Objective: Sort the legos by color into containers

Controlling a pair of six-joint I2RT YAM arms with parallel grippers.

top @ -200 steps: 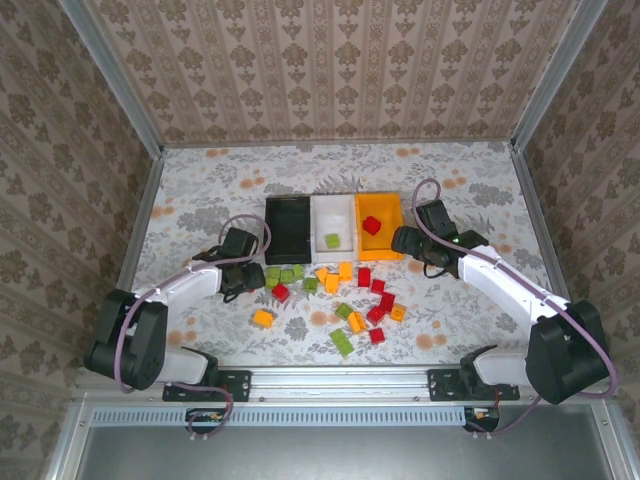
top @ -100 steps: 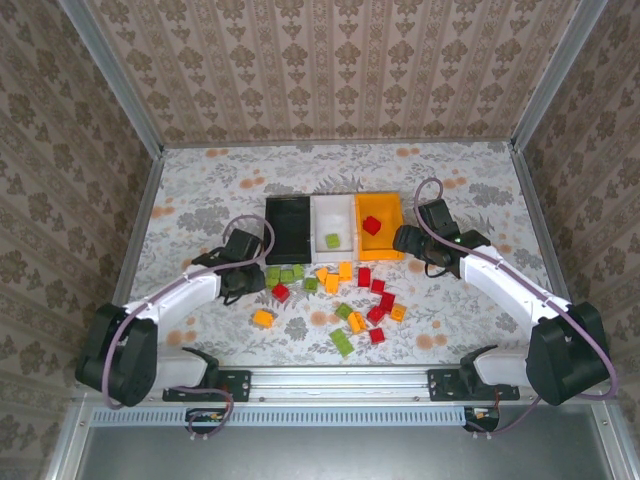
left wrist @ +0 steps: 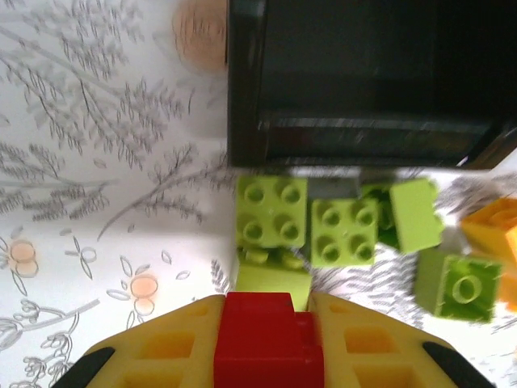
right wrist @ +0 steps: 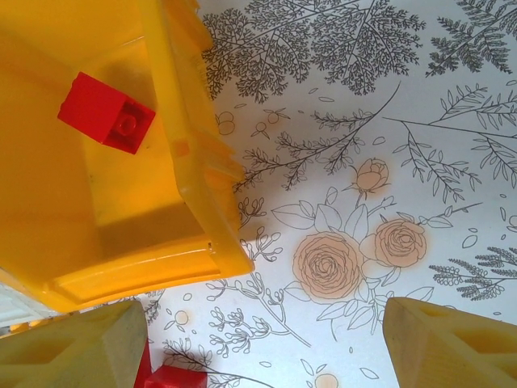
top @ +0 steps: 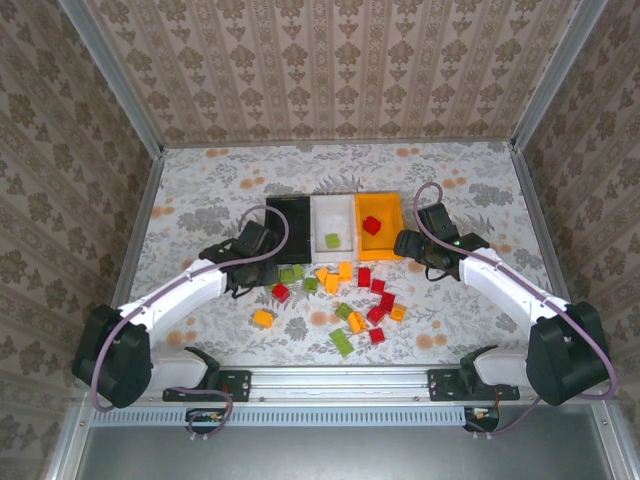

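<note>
Presently, white bin (top: 333,210): middle of three bins set side by side, with one green lego (top: 331,240) lying inside.
black bin (top: 288,225): against the white bin's left side.
orange bin (top: 381,243): against the white bin's right side, with one red lego (top: 371,225) in it.
left gripper (left wrist: 265,301): pinching a red block (left wrist: 266,347) between its fingers, to the near left of the white bin, just before the black bin's near wall and over a cluster of green blocks (left wrist: 343,233).
right gripper (right wrist: 262,347): fingers spread wide over floral tablecloth (right wrist: 339,162), to the right of the white bin, beyond the orange bin.
loose legos (top: 364,276): red, green and orange, scattered on the near side of the white bin.
</note>
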